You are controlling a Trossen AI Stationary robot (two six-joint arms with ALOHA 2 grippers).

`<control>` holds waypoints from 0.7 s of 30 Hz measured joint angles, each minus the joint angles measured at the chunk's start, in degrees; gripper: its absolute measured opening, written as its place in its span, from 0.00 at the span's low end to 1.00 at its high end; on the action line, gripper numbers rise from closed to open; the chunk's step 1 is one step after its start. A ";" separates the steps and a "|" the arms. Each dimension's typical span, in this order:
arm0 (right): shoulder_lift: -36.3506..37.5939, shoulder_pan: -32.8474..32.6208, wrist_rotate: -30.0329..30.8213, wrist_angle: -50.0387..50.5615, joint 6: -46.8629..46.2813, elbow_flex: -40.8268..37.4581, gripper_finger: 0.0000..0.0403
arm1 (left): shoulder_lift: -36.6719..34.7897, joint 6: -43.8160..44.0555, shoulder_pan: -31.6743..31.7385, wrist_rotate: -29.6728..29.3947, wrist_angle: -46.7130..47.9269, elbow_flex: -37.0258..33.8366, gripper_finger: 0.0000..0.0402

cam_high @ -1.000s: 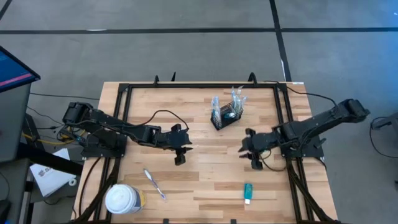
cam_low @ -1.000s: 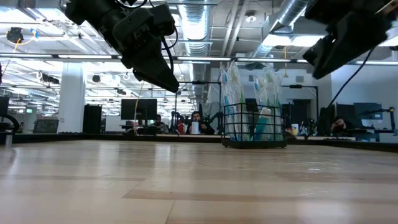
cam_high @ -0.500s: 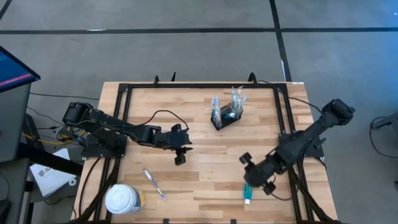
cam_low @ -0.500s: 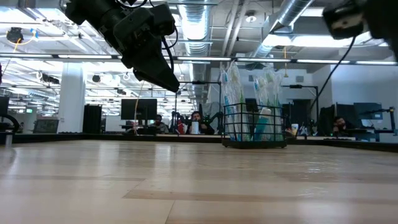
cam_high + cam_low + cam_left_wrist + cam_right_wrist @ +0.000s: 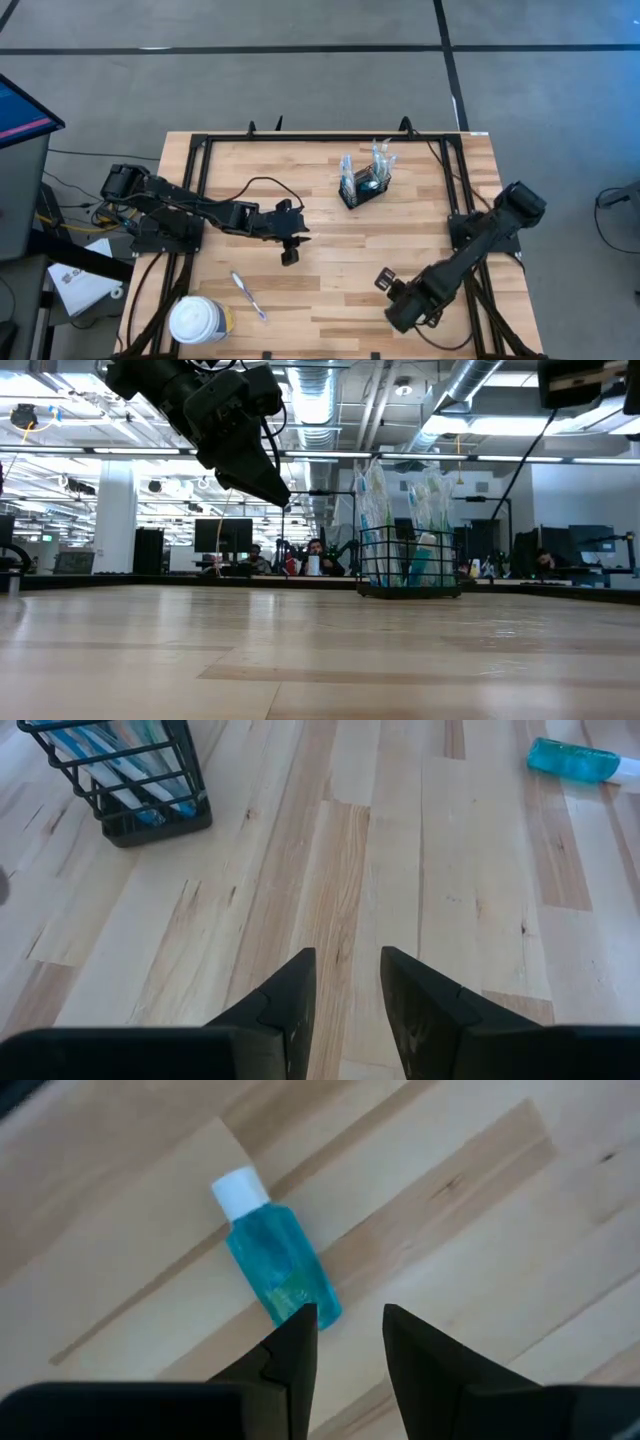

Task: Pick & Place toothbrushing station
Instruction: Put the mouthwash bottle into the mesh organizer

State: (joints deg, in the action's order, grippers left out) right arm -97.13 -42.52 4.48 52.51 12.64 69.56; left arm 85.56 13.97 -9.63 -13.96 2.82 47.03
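The black wire-mesh caddy stands on its base at the table's far middle, with several toothbrushes upright in it; it also shows in the low view and the left wrist view. The small teal tube with a white cap lies flat on the wood; it also shows in the left wrist view. My right gripper hangs over the tube's bottom end, narrowly open, and hides it in the high view. My left gripper hovers left of centre, narrowly open and empty.
A loose toothbrush lies near the front left. A large white-lidded tub stands at the front left corner. A black frame runs around the table's edges.
My right gripper has swung from right of centre toward the table's near edge and now stands over the teal tube, pointing down. In the low view only part of it still shows at the picture's upper right.
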 joint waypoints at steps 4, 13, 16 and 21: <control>-4.99 0.00 -0.14 4.22 -0.02 3.73 0.26 | 0.00 -0.11 0.00 0.04 -0.12 0.00 0.27; -9.20 -0.55 -3.20 5.89 -0.03 5.42 0.26 | 0.00 -0.18 0.00 0.22 -0.30 0.00 0.27; -9.06 -0.68 -3.20 5.21 -0.47 5.42 0.26 | 0.00 -0.16 0.00 0.20 -0.35 0.00 0.27; -9.02 -1.41 -3.22 5.07 -0.52 5.42 0.26 | 0.00 -0.16 0.00 0.17 -0.38 0.00 0.27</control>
State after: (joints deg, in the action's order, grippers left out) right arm -106.15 -43.93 1.27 57.59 12.12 74.98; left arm 85.56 13.80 -9.63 -13.78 2.44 47.03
